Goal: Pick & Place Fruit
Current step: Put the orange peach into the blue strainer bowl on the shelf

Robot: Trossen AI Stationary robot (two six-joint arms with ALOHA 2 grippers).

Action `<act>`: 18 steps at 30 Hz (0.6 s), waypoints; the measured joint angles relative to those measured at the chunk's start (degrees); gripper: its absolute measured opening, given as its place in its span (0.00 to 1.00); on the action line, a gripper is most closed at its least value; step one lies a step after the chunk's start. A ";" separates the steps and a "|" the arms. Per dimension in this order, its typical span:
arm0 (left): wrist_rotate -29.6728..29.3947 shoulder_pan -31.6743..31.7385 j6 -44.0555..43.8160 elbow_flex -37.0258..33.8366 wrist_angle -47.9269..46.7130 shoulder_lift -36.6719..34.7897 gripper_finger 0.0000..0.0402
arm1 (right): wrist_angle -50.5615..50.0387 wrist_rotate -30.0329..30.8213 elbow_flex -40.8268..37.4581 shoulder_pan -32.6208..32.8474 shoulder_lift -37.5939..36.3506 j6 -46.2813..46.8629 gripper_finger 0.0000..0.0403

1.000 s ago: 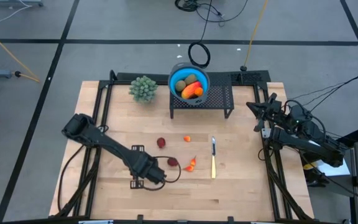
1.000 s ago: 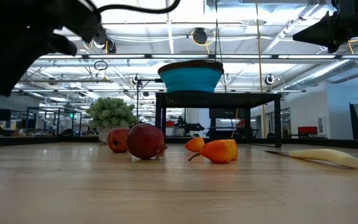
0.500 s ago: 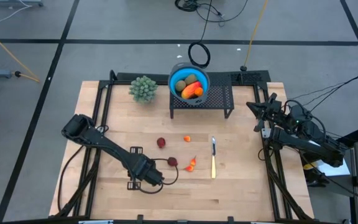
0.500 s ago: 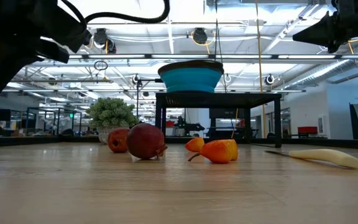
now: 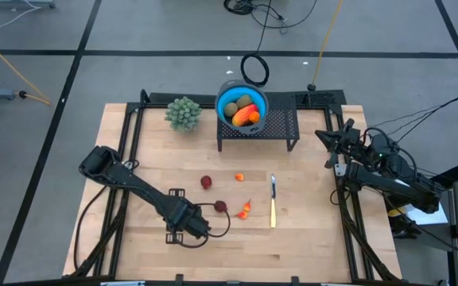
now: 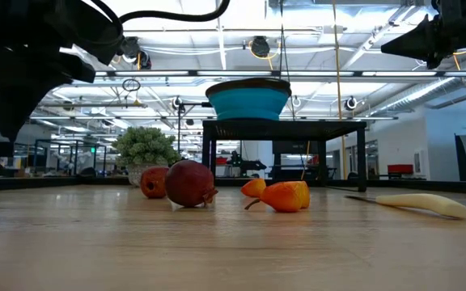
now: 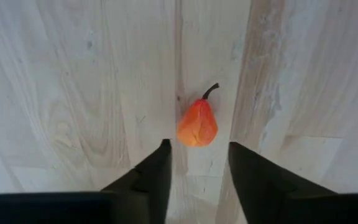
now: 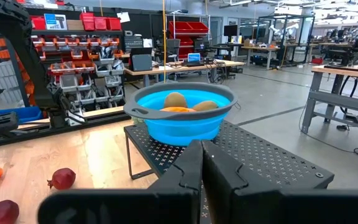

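A: Where are we seeing the left claw (image 7: 197, 171)?

B: It is hanging low over the front part of the pale wooden desk (image 5: 308, 246). In the left wrist view its two dark fingers (image 7: 151, 177) are standing apart, and the small orange-red pear-shaped toy fruit with a dark stem (image 7: 197, 123) is lying on the boards just ahead of the tips. We are seeing nothing clamped between them.

A: And the right claw (image 8: 202, 163)?

B: It is waiting by the right edge of the desk, raised, with its fingers pressed together and holding nothing.

A: Where are the other fruits lying?

B: One dark red round fruit (image 5: 206, 182) is sitting near the middle of the desk, and a second dark red round fruit (image 5: 221, 206) is lying nearer the left claw. An orange mango-like fruit (image 5: 245, 210) is lying just beside that second one, and a tiny orange fruit (image 5: 239, 177) is sitting apart, towards the thin knife with the pale yellow handle (image 5: 273, 202). The blue round bowl (image 5: 223, 98) is standing on the black mesh stand (image 5: 285, 123) at the back, with brownish-green ovals (image 5: 246, 100) and an orange fruit inside

A: Anything else?

B: A pale green bushy ball plant (image 5: 183, 113) is standing left of the bowl
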 joint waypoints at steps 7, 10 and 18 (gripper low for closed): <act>-2.00 -0.71 0.70 -0.02 4.13 -0.01 0.54 | -0.02 0.13 0.00 0.00 0.00 -1.81 0.00; -3.01 -1.59 0.39 -1.16 7.54 -0.07 0.55 | -0.02 0.15 0.00 0.00 0.01 -1.95 0.00; -2.96 -3.27 -4.35 -5.51 8.70 -0.06 0.50 | -0.03 0.17 0.00 0.00 0.02 -1.96 0.00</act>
